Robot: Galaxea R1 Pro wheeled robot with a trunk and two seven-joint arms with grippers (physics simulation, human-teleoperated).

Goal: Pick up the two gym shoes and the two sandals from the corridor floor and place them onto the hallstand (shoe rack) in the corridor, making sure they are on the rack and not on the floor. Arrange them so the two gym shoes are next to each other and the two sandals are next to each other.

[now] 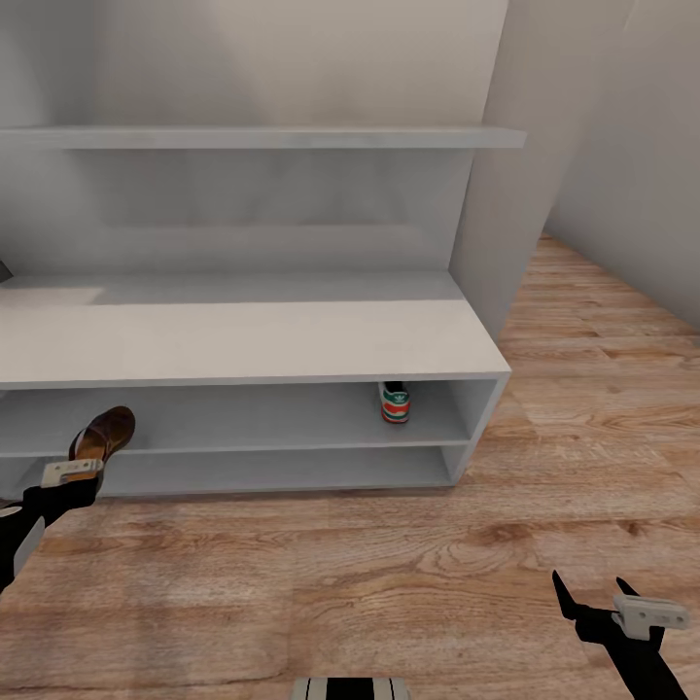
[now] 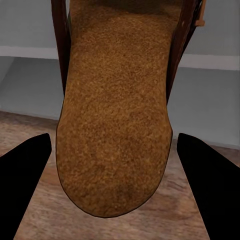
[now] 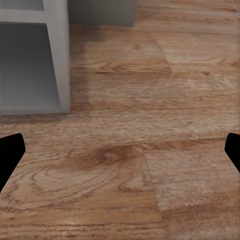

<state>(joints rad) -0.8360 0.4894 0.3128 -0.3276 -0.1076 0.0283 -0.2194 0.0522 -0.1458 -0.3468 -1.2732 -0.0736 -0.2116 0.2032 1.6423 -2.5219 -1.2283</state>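
A brown sandal (image 1: 104,433) with a tan footbed hangs in front of the left end of the light-grey hallstand (image 1: 243,340), level with its upper shelf compartment. My left gripper (image 1: 82,459) is shut on it. In the left wrist view the sandal (image 2: 115,115) sits between the two black fingers (image 2: 25,185), facing the shelf. One gym shoe (image 1: 394,402), white with green and red-orange, stands in the upper compartment near its right end, heel toward me. My right gripper (image 1: 590,593) hangs open and empty low over the corridor floor (image 1: 340,564) at the right, also seen as the gripper (image 3: 120,150).
A thin floating wall shelf (image 1: 262,137) runs above the hallstand. A grey wall column (image 1: 491,214) stands at the hallstand's right end, with wood floor running past it. The hallstand's end panel (image 3: 57,55) lies ahead of my right gripper.
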